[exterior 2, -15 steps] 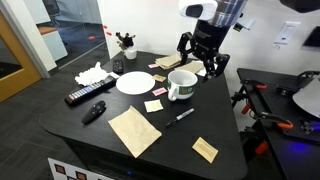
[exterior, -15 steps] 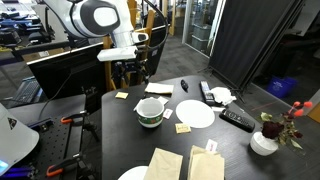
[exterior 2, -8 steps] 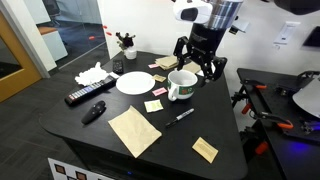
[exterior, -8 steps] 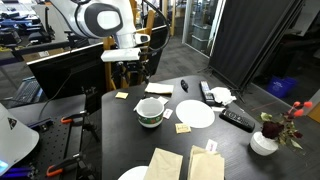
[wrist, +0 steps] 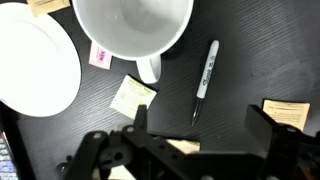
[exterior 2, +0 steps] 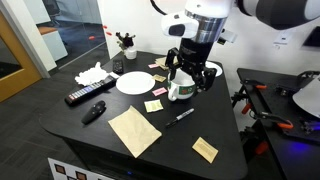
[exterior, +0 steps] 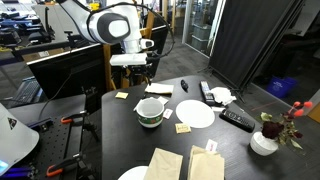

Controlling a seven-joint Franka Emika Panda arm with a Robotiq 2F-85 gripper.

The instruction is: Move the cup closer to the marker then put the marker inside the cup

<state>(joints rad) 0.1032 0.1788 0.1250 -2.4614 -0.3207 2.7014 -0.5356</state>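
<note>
Your cup (wrist: 132, 30) stands upright on the dark counter (wrist: 250, 60). In the wrist view you're looking straight down into a white, empty cup, handle poking toward the bottom of the frame. In an exterior view the cup (exterior: 150, 112) shows a green patterned band round its outside. The marker (wrist: 204, 70) lies flat beside the handle, not touching: slim pale barrel with dark print, darker at its lower end, slightly slanted.

White plate (exterior 2: 133, 82), black remote (exterior 2: 83, 96), brown napkin (exterior 2: 134, 131), yellow sticky notes (exterior 2: 153, 105) on a black table (exterior 2: 82, 131)
</note>
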